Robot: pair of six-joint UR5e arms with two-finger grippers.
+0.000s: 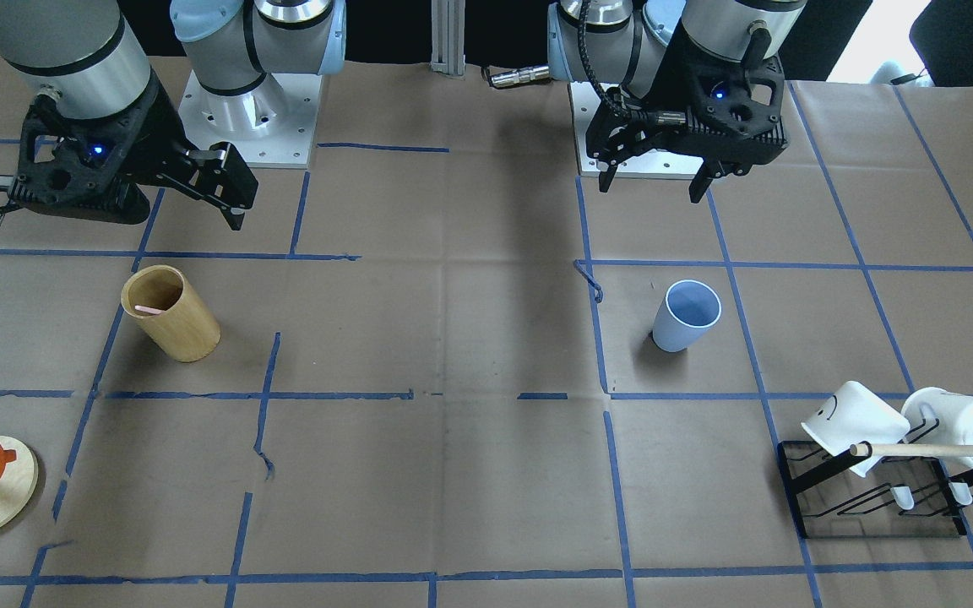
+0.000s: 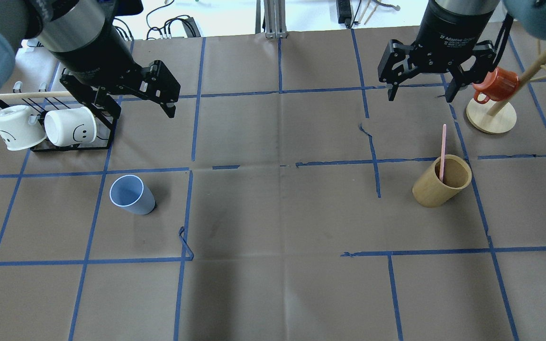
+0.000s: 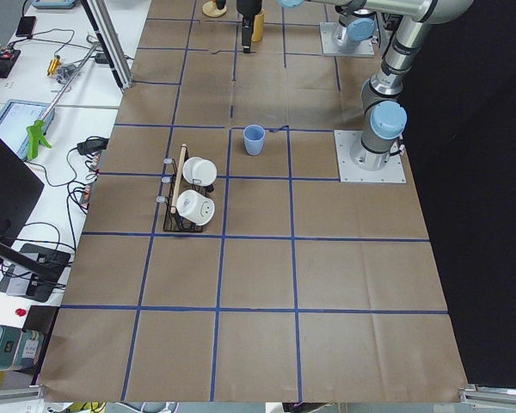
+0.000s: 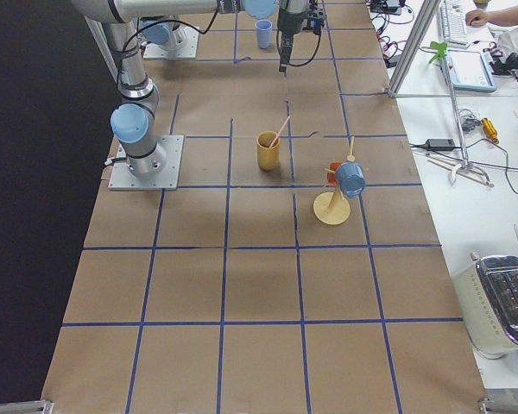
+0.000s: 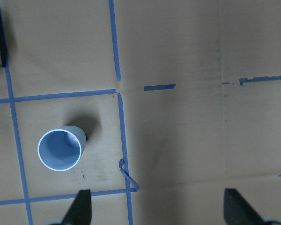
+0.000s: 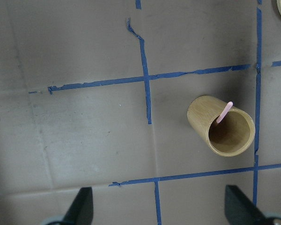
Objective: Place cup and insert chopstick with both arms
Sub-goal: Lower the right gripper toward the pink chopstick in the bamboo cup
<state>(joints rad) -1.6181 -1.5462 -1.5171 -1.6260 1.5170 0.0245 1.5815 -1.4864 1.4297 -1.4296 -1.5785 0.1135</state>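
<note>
— Starting at the left: placed yet?

— Seems so. Pale blue plastic cup [image 2: 131, 195] upright on the brown-papered tabletop [image 2: 273, 213], inside a taped square. Near the black wire rack [image 2: 69, 148] with its two white smiley mugs [image 2: 70, 128], but apart from it. Left hand [image 2: 141, 112] above, wide open, holding nothing.

— And further right?

— Much the same. Right hand [image 2: 419, 97] hanging high, equally wide open, empty too. Below it and slightly to the right, a tan bamboo cylinder holder [image 2: 441, 189], upright. Thin pink chopstick [image 2: 442, 147] leaning inside, top end sticking out past the rim.

— So finished?

— Not yet, despite that: cup down, chopstick in, nothing gripped. Right hand still has something to grip, perhaps meant to end up in the blue cup instead; cannot tell from the task line alone.

— Surface and room?

— Creased brown paper, gridded with blue tape, torn and lifting in spots. At far right, a round-based wooden mug tree [image 2: 491, 121] carrying an orange mug [image 2: 493, 84]. Beyond the tabletop's end on that side, a white desk [image 4: 483, 207] and a silver toaster [image 4: 501, 302].
</note>
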